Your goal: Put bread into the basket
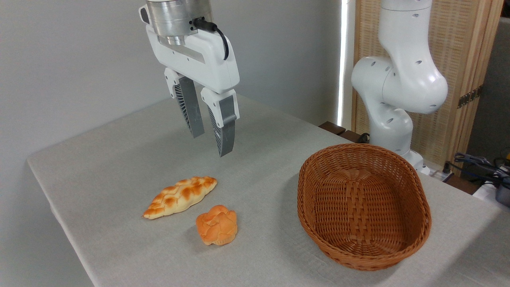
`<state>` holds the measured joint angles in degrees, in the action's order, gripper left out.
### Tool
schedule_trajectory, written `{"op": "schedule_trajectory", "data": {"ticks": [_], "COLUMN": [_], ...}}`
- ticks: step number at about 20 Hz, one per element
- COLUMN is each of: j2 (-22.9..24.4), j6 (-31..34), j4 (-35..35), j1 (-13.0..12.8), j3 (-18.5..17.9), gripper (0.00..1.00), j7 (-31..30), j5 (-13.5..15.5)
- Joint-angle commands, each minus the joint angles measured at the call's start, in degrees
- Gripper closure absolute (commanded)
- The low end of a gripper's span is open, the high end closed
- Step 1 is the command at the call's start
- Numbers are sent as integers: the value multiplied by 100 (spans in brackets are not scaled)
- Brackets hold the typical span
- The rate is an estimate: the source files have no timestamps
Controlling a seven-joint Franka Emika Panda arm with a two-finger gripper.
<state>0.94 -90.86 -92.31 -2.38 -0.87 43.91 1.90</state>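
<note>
The bread [180, 196], a long braided loaf with pointed ends and an orange-brown lattice crust, lies on the grey table left of centre. My gripper [211, 145] hangs open in the air above and slightly right of the loaf, well clear of it, with nothing between its ribbed fingers [225, 135]. The basket [420, 223], a large oval reddish-brown wicker one, stands empty on the right side of the table.
A small round orange knotted bun [217, 225] sits just right of and in front of the loaf. The arm's white base [398, 95] rises behind the basket. The table's left edge [51, 207] runs close to the loaf. Cables [482, 163] lie at the far right.
</note>
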Motion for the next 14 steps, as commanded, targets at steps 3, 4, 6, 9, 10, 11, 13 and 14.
{"op": "schedule_trajectory", "data": {"ticks": [3, 4, 6, 9, 10, 11, 13, 14], "j2": [20, 11, 11, 2, 2, -24, -42, -68], "j6": [-203, -308, -388, -397, -415, -441, -494, -520], "j4": [38, 38, 29, 20, 20, 20, -32, -67], "j1": [-34, -34, -43, -43, -43, -43, -52, -61], "j3": [16, 78, 104, 183, 192, 192, 210, 288], "gripper": [0, 0, 0, 0, 0, 0, 0, 0], "j7": [47, 38, 30, -15, -15, -15, -15, -15], "j5": [56, 56, 56, 48, 48, 56, 56, 56]}}
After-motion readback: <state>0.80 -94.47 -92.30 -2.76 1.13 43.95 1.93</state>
